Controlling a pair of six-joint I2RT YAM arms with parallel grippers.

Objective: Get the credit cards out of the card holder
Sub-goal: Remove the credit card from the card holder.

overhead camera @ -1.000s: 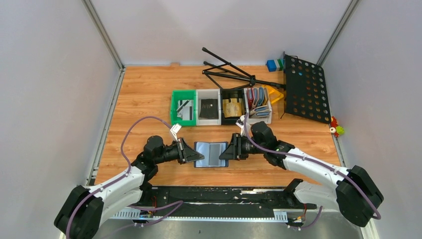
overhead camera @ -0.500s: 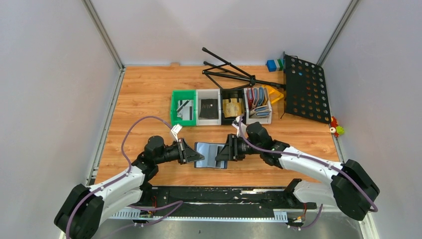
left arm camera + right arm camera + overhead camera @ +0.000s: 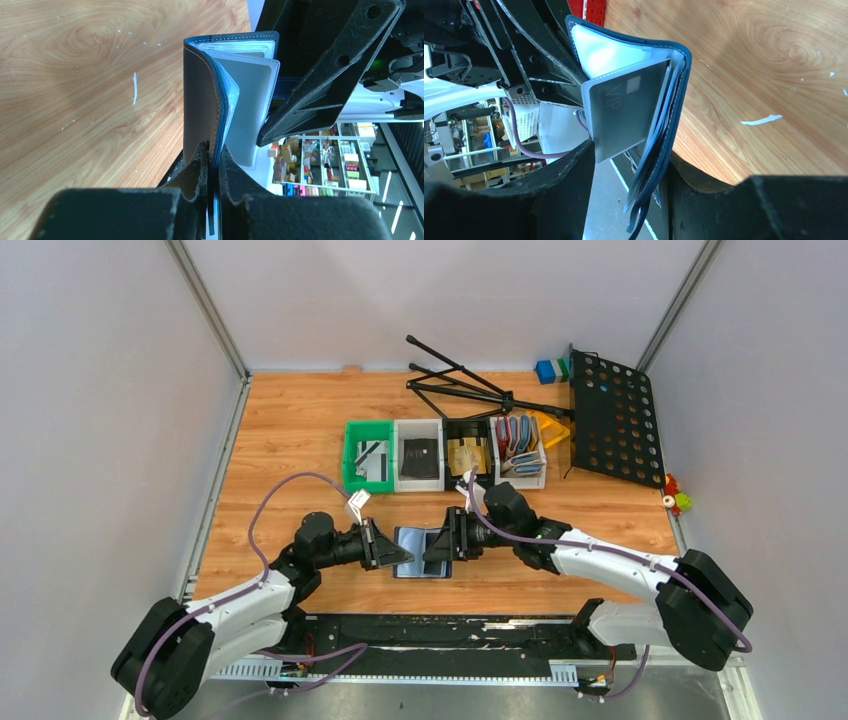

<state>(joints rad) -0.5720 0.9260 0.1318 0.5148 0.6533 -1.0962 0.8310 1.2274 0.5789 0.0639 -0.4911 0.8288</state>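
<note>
The card holder (image 3: 418,552) is toward the near edge of the surface (image 3: 300,430), about midway along it, held half open like a book between the two arms. The left end effector (image 3: 212,159) is pressed together on the holder's outer cover and pins it from the left. The right end effector (image 3: 629,165) faces it from the right with its fingers spread. A grey credit card (image 3: 624,112) and the pale pocket leaves stand in the gap between them.

The card sits inside its pocket on the side toward the right end effector, so the right arm is the nearer one. Its long axis seems to run roughly across that arm's line of reach. I cannot tell whether the fingers touch the card.

Both arms lie low and stretched inward, wrists level and aimed at each other. My reading: the next move is to close on the card and draw it toward the surface's right edge.
</note>
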